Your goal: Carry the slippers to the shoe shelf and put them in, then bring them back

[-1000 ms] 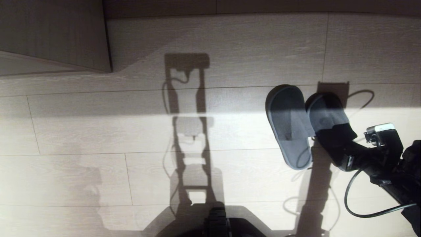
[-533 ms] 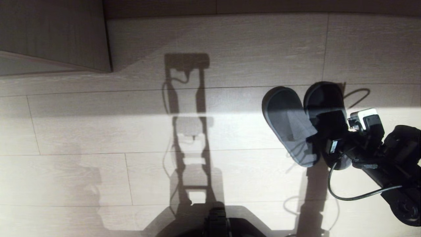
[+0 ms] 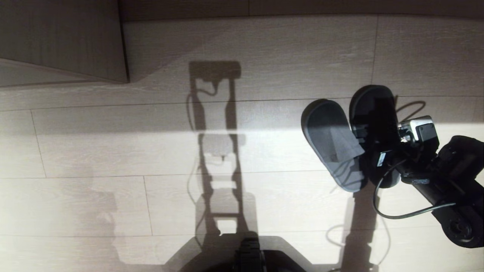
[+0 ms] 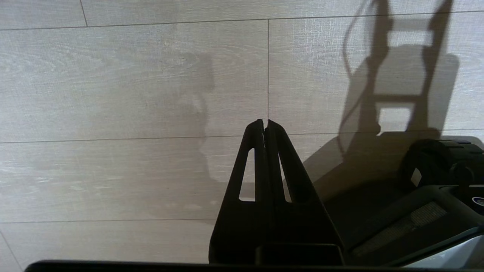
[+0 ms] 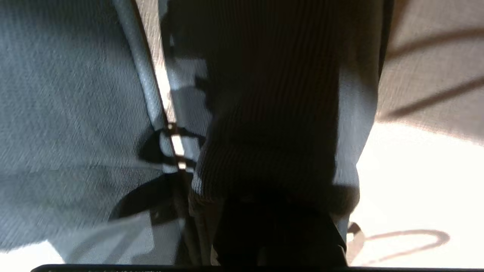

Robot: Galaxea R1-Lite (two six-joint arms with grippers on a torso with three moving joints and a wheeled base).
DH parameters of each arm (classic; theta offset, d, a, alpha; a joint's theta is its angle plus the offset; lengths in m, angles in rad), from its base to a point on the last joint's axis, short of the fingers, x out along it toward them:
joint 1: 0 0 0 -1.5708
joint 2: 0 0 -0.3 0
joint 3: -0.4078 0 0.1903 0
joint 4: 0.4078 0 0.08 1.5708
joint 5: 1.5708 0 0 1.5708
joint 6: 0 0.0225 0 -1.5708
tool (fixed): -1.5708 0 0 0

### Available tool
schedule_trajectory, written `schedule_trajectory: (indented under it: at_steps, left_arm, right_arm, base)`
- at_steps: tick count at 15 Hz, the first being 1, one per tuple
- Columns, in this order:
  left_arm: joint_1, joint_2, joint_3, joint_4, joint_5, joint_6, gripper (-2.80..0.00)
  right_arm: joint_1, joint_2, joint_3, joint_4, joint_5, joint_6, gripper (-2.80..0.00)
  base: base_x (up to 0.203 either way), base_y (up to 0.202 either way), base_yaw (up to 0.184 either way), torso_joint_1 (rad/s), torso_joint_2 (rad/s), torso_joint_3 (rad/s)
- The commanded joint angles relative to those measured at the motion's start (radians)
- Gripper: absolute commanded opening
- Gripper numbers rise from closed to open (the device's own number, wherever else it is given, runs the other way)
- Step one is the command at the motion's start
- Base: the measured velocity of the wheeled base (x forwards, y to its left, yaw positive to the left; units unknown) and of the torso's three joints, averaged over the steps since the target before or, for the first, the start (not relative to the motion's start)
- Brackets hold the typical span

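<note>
The two grey-blue slippers are at the right of the head view, over the pale floor. One slipper (image 3: 328,138) lies tilted, its near end leaning toward the other. The second slipper (image 3: 369,101) rests on the floor at my right gripper (image 3: 378,151), which is shut on its wide strap (image 5: 272,113); the strap fabric hides the fingertips. A small dark shadow falls across the two slippers. My left gripper (image 4: 265,121) hangs shut and empty above the floor, parked. The shoe shelf's opening is out of view.
A wood-grain furniture panel (image 3: 64,37) fills the far left corner of the head view. My base (image 3: 249,257) sits at the near edge, with its shadow across the floor planks. A black cable (image 3: 393,215) loops off the right arm.
My right arm has pushed farther away and lowered the held slipper. The other slipper has swung its near end toward the gripper. The camera has not moved.
</note>
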Motion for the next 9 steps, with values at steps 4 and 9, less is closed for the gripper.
schedule_trajectory:
  at_steps: [4,9]
  left_arm:
    - [-0.001,0.0,0.002,0.0,0.0,-0.001,-2.8]
    - [-0.001,0.0,0.002,0.0,0.0,-0.001,-2.8]
  right_arm:
    - [-0.001,-0.075,0.099,-0.011,0.003,-0.001,-2.8]
    - [-0.002,-0.148,0.223,-0.015,0.006,0.012,-2.8]
  base:
    - [0.0,0.0,0.0,0.0,0.0,0.0]
    - [0.0,0.0,0.0,0.0,0.0,0.0]
